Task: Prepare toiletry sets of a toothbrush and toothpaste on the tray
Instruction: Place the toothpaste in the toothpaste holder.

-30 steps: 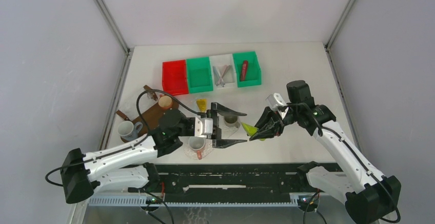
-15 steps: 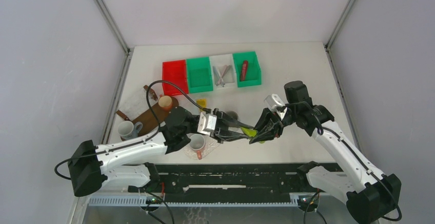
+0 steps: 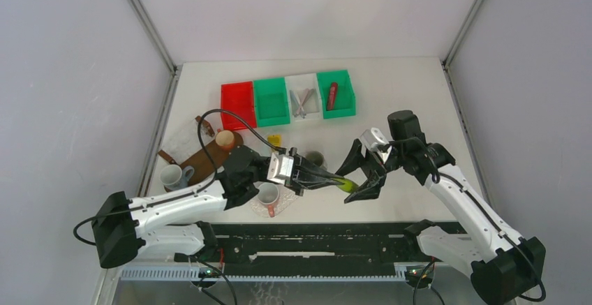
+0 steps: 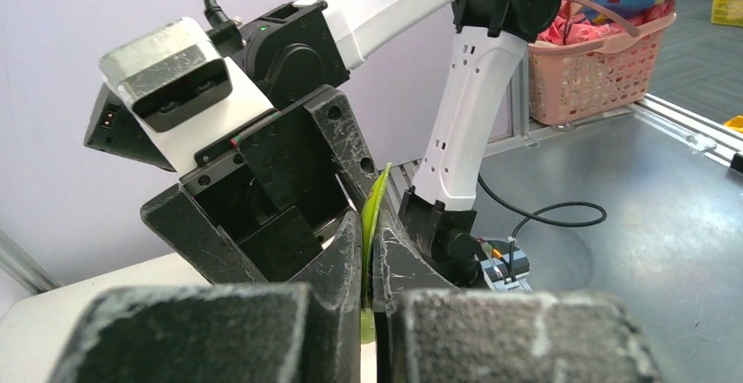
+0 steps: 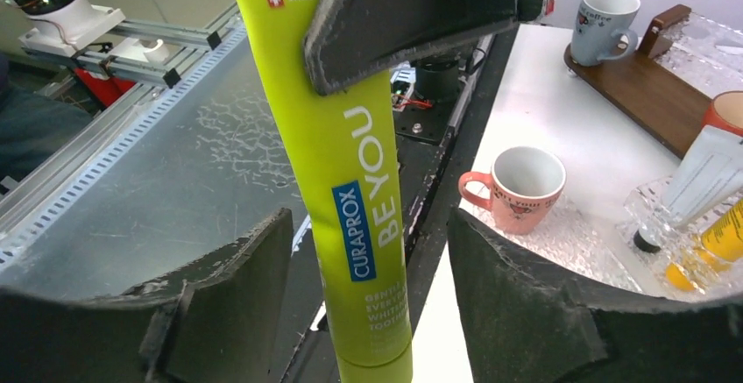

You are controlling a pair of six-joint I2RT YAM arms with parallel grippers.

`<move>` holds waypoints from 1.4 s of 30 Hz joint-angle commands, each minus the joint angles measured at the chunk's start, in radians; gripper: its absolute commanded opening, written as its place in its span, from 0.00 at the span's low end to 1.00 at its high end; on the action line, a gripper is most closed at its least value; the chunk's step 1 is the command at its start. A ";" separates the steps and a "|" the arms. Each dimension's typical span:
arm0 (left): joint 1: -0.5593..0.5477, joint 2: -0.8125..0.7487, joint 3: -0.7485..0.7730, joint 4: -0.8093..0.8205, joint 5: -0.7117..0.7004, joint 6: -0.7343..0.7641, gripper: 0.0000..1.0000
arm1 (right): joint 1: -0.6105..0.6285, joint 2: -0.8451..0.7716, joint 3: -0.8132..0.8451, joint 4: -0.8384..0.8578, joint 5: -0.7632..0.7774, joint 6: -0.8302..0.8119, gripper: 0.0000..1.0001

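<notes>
A lime-green toothpaste tube (image 3: 348, 184) hangs in the air over the table's near edge, between both grippers. My left gripper (image 3: 334, 178) is shut on its flat crimped end, and the tube (image 4: 374, 212) shows edge-on between the pads. My right gripper (image 3: 357, 176) is open, its fingers standing clear on either side of the tube (image 5: 355, 181). A clear tray (image 5: 653, 221) holds a yellow tube (image 5: 729, 236) and a white tube (image 5: 711, 171). Slim toothbrushes (image 3: 301, 102) lie in the white bin (image 3: 312, 82).
A row of red (image 3: 238, 105), green (image 3: 271, 102), white and green (image 3: 345, 95) bins stands at the back; the last holds a red tube (image 3: 332, 95). A wooden board (image 3: 206, 157), a white mug (image 3: 171, 176) and a pink mug (image 5: 519, 186) sit at the left.
My left gripper reached right and closed on the tube's flat end. My right gripper, which held the tube, has opened and let go.
</notes>
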 commanded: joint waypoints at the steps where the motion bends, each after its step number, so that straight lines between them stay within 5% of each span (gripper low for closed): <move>1: 0.010 -0.058 0.001 0.062 -0.049 -0.041 0.00 | -0.019 -0.020 0.003 -0.019 -0.101 -0.061 0.75; 6: 0.048 -0.113 -0.052 0.019 -0.100 -0.125 0.00 | -0.078 -0.045 0.004 0.001 -0.089 -0.034 0.83; 16: 0.242 -0.362 0.036 -0.773 -0.312 -0.172 0.00 | -0.233 -0.075 0.010 0.121 0.033 0.115 0.89; 22: 0.443 -0.479 0.121 -1.056 -0.515 -0.132 0.00 | -0.260 -0.074 -0.043 0.169 0.132 0.119 0.89; 33: 0.929 -0.363 0.258 -1.116 -0.529 -0.115 0.00 | -0.285 -0.080 -0.109 0.235 0.234 0.137 0.89; 37: 1.048 -0.325 0.230 -1.020 -0.734 -0.095 0.00 | -0.285 -0.079 -0.110 0.237 0.272 0.140 0.89; 42: 1.177 -0.286 0.146 -0.789 -0.749 -0.102 0.00 | -0.286 -0.082 -0.111 0.233 0.298 0.132 0.89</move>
